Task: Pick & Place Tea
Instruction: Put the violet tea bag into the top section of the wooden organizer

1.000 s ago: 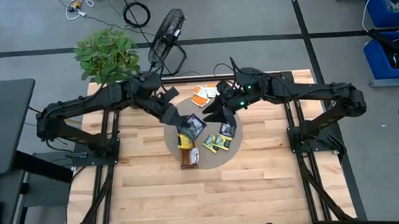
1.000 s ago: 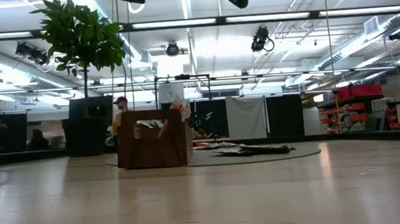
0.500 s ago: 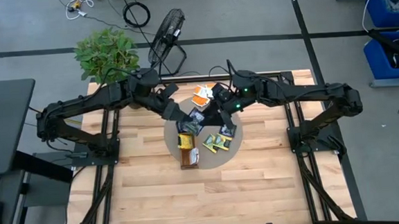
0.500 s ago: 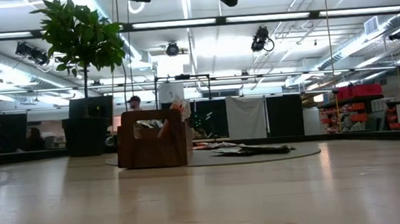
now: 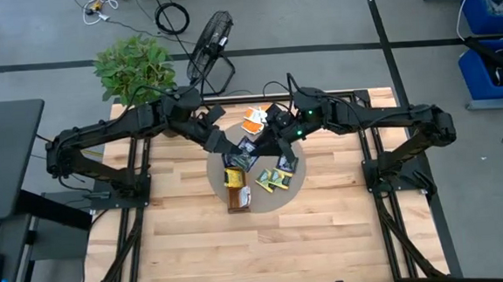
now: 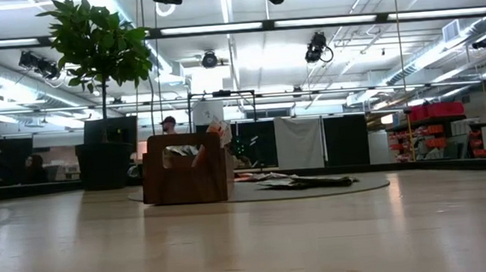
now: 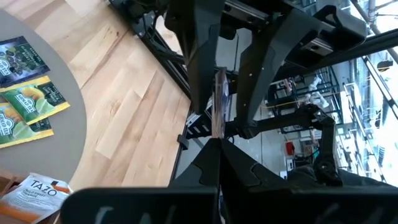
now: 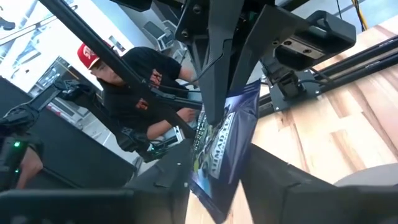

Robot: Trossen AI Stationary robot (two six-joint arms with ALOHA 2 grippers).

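Both arms meet above the round grey mat (image 5: 300, 183), holding one dark blue tea bag (image 8: 225, 148) between them. The left gripper (image 5: 235, 152) is pinched tight on its edge. The right gripper (image 5: 265, 144) has its fingers around the bag too, but I cannot tell if it squeezes. More tea bags (image 5: 274, 180) lie flat on the mat, beside the brown wooden tray (image 5: 237, 197). The bag looks light, thin and bendy. It is best pinched at an edge, gently, so it does not crumple or slip.

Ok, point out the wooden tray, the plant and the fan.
wooden tray (image 6: 186, 178), low view, its front wall
plant (image 5: 133, 68), high view, middle of its leaves
fan (image 5: 209, 40), high view, its round grille
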